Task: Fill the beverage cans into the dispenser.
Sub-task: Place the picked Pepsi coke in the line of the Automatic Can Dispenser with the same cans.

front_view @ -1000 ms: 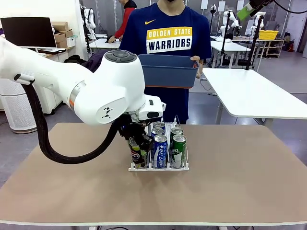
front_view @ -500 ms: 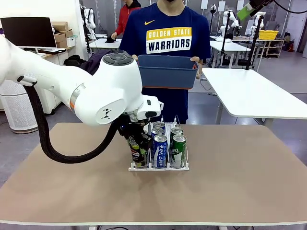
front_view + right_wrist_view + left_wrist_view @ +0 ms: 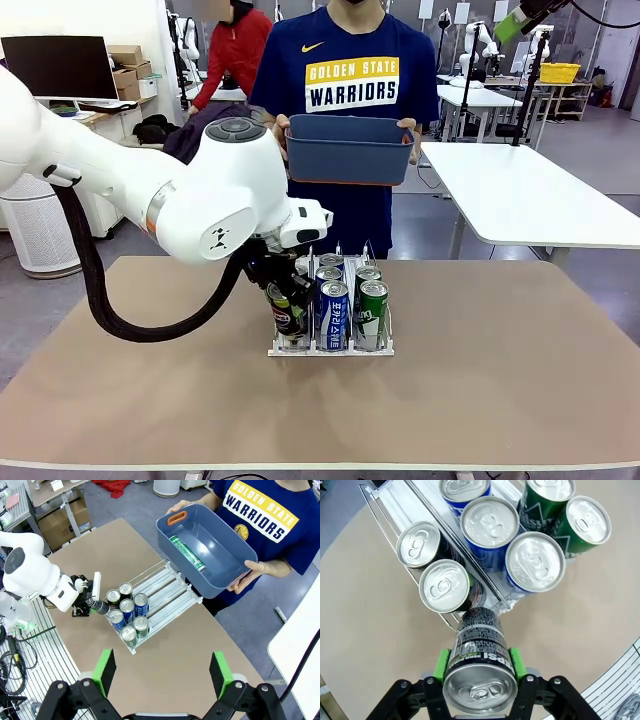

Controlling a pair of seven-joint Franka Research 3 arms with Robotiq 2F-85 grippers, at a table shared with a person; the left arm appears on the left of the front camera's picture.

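Tan counter [image 3: 500,390], dispenser [image 3: 330,351] in the middle with cans [image 3: 334,303] in all three lanes. My left hand [image 3: 479,664] is clamped on a black Pepsi can [image 3: 479,642] at the left lane's front end. My right hand [image 3: 162,674] hangs wide open above.

Person's shirt [image 3: 352,80]: "GOLDEN STATE WARRIORS", with a swoosh mark above it.
Black can [image 3: 477,635] in my left pincer [image 3: 479,662]: the letters "PSI", upside down from my wrist.
Green can [image 3: 545,520]: white lettering, cut off; I cannot read it.
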